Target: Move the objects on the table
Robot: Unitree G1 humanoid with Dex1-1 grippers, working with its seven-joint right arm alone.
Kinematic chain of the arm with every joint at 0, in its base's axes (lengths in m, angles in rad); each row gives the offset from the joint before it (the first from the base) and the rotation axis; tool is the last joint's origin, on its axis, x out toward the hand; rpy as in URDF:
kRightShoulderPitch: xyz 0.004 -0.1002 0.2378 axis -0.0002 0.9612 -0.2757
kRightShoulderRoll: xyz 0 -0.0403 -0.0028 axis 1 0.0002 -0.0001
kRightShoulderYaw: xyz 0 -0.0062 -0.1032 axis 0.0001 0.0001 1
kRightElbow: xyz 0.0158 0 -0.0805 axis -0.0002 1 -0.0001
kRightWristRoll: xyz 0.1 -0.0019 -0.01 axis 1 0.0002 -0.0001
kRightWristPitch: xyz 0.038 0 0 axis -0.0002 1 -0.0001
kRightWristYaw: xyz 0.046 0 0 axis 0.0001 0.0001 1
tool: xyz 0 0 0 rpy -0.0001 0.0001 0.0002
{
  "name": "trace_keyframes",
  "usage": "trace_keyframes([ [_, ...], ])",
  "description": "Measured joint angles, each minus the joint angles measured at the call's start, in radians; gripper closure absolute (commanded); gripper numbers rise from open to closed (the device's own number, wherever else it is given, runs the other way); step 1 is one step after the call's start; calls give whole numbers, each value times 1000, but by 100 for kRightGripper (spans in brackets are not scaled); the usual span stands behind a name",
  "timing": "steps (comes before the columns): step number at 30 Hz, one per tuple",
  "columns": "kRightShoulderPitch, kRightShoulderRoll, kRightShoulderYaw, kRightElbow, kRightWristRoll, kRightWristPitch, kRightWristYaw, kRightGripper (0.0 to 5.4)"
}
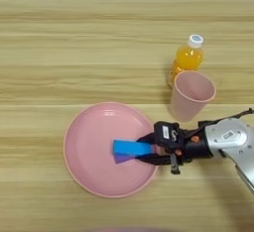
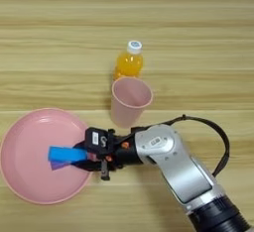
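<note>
The blue block (image 1: 131, 147) is judged to be light, stiff and smooth-faced, so a pinch across its thin flat faces at one short end should be enough, though a slick surface could let it swivel if it is taken too near a corner. The purple block (image 1: 120, 158) is likely to handle the same way. The pink cup (image 1: 191, 94) is judged light, thin-walled and easily tipped or squashed; it would best be taken low on the wall or lightly at the rim.

The blue block is seen as a small flat bright-blue rectangle, held level above the right half of the pink plate (image 1: 87, 151). The end effector (image 1: 151, 149) is closed on the block's right end, one black finger above and one below. The purple block is largely hidden beneath the blue one; only a dark violet sliver is shown, and whether it rests on the plate or is pinched too cannot be told.

The cup stands upright on the counter (image 1: 74, 52), just beyond the plate's upper right, with the juice bottle (image 1: 187, 57) close behind it.
</note>
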Motion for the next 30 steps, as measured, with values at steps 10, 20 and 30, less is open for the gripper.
trace_keyframes([
  [10, -34, 4, -96, -19, 60, 7, -18, 399],
  [20, -38, -2, -208, -57, 156, 25, -16, 399],
  [30, -42, -34, -360, -104, 262, 46, -19, 399],
])
